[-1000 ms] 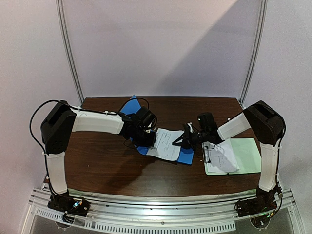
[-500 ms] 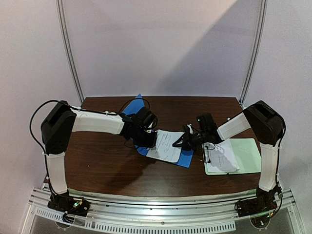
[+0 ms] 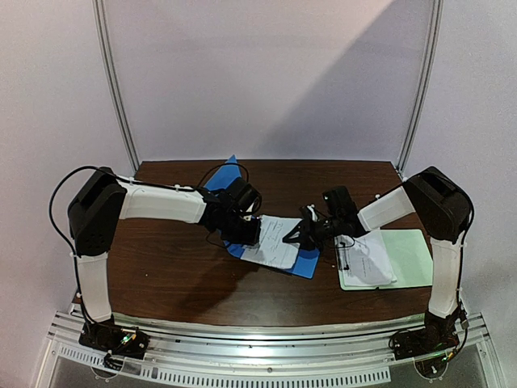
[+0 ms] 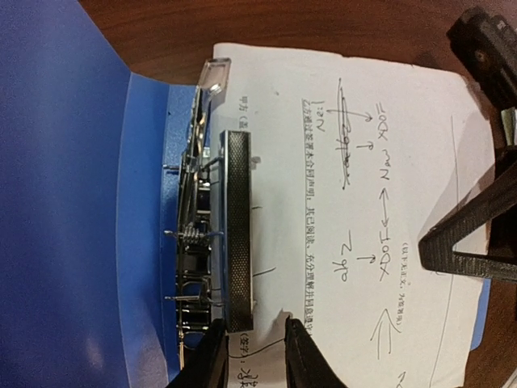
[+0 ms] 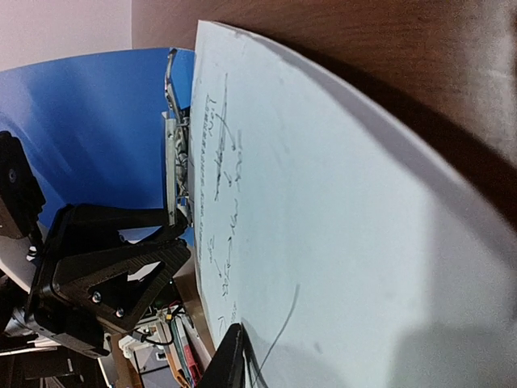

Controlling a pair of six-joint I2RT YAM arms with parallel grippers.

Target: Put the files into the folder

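Observation:
The blue folder (image 3: 309, 261) lies open mid-table, its cover (image 4: 73, 202) raised on the left. One white file (image 3: 275, 241) rests on it, its edge under the black bar of the metal clip (image 4: 236, 234). My left gripper (image 4: 255, 357) stands slightly open at the near end of that bar, with the paper's edge showing between the fingers. My right gripper (image 3: 292, 235) is at the sheet's opposite edge. In its wrist view one finger (image 5: 232, 360) shows beside the file (image 5: 339, 202), which hides the other finger. A second file (image 3: 367, 260) lies on the clipboard.
The pale green clipboard (image 3: 414, 257) sits at the right, under my right forearm. The two grippers face each other closely across the sheet. Bare brown table (image 3: 170, 267) lies to the left and front of the folder.
The left jaws have parted a little at the clip. The right gripper has edged slightly left along the sheet. The folder's raised cover has shifted a bit.

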